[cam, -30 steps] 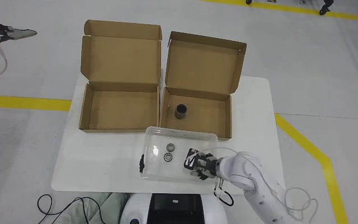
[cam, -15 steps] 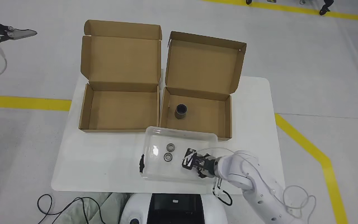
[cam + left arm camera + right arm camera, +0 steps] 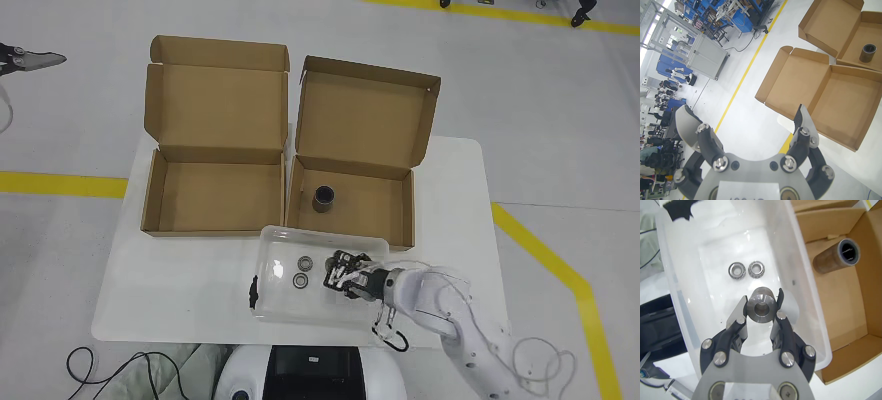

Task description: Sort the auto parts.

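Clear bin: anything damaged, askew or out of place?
One thing: a ragged black patch on the end wall of the clear bin opposite the right gripper, like torn tape; cannot tell what. A few dark specks dot its floor. Otherwise tidy: two bearings lie flat side by side, the sleeve sits squarely between the fingers.

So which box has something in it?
The right-hand box, behind the bin: a dark tube stands in it. The left box is empty.
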You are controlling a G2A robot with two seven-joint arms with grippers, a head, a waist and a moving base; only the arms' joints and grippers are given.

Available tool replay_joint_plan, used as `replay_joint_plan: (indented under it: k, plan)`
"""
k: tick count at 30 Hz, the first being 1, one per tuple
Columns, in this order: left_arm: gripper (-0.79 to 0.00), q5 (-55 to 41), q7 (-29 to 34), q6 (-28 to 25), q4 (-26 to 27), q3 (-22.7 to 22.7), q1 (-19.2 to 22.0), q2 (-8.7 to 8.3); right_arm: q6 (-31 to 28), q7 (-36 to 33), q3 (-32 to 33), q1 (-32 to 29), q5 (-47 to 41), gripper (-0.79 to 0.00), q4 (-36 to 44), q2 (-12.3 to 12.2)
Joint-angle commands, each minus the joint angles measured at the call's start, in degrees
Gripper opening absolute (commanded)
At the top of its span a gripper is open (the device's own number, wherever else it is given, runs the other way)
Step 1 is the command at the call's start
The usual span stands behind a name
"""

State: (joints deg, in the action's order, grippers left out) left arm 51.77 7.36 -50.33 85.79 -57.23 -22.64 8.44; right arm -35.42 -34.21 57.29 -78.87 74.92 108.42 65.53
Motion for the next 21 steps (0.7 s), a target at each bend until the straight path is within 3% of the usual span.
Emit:
replay_joint_plan:
  k: [1,4,12,21]
  plan:
    - [0.000,0.0,0.0,0.0,0.0,0.0,0.0,0.00,-0.7,7.4,0.9,0.0,1.1,-0.785,-1.4,-0.1]
    - [0.000,0.0,0.0,0.0,0.0,0.0,0.0,0.00,-2.4,16.5,0.9,0.4,1.5,-0.785,-2.9,-0.1]
    - [0.000,0.0,0.0,0.0,0.0,0.0,0.0,0.00,-4.2,21.2,-1.2,6.8,2.7,-0.785,-5.4,0.6]
    - [0.000,0.0,0.0,0.0,0.0,0.0,0.0,0.00,-8.6,35.6,-0.5,13.4,-3.7,-0.785,-8.7,1.5]
